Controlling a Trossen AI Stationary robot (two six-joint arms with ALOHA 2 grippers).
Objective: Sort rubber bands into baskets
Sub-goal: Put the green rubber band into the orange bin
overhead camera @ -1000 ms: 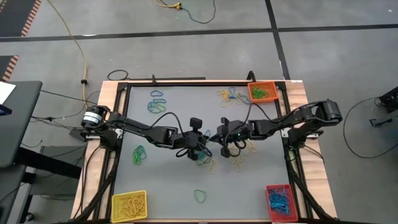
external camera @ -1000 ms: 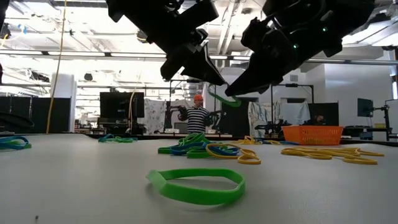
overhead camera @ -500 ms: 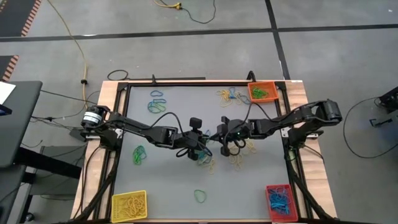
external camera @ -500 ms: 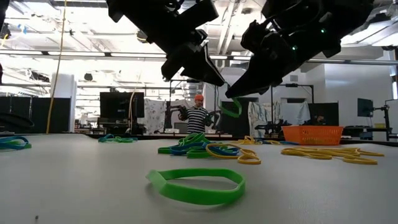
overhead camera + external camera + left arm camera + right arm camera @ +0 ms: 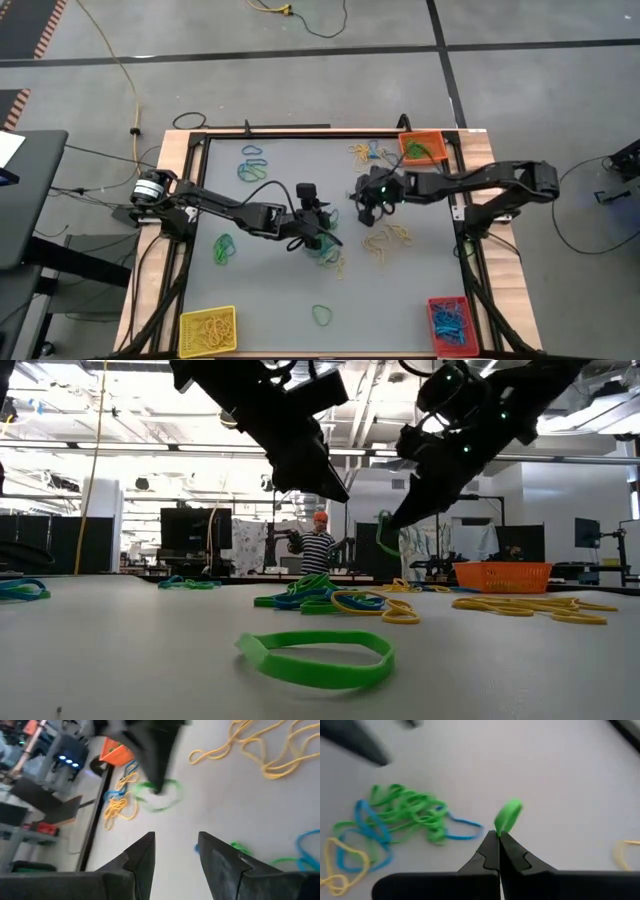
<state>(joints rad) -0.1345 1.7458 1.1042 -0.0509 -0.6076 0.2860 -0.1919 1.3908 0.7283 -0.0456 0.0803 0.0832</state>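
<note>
My right gripper (image 5: 368, 197) hangs above the table's middle, toward the far side, shut on one green rubber band (image 5: 508, 815). That band also shows in the low view (image 5: 383, 532). My left gripper (image 5: 175, 847) stands open over the mixed pile of green, blue and yellow rubber bands (image 5: 328, 255), with nothing between its fingers. The orange basket (image 5: 422, 148) sits at the far right corner, the yellow basket (image 5: 207, 329) at the near left, and the red basket (image 5: 448, 322) at the near right. Each has bands in it. My right gripper pinches a short stretch of the green band's loop (image 5: 501, 831) between its two fingertips. The fingers slant down from the table's right side. The rest of the loop hangs below the tips (image 5: 381, 538), slack and clear of the table.
Loose bands lie about the table. Yellow ones (image 5: 385, 245) are right of the middle, green ones (image 5: 222, 248) at the left, and blue and green ones (image 5: 252, 165) at the far left. A mixed heap (image 5: 365, 152) lies beside the orange basket, and a single green band (image 5: 322, 315) lies near the front edge.
The green band was stretched between both grippers. My left gripper has let go of it and stayed in place. My right gripper has carried it level toward the far side and slightly right, toward the orange basket, with the band now dangling slack.
</note>
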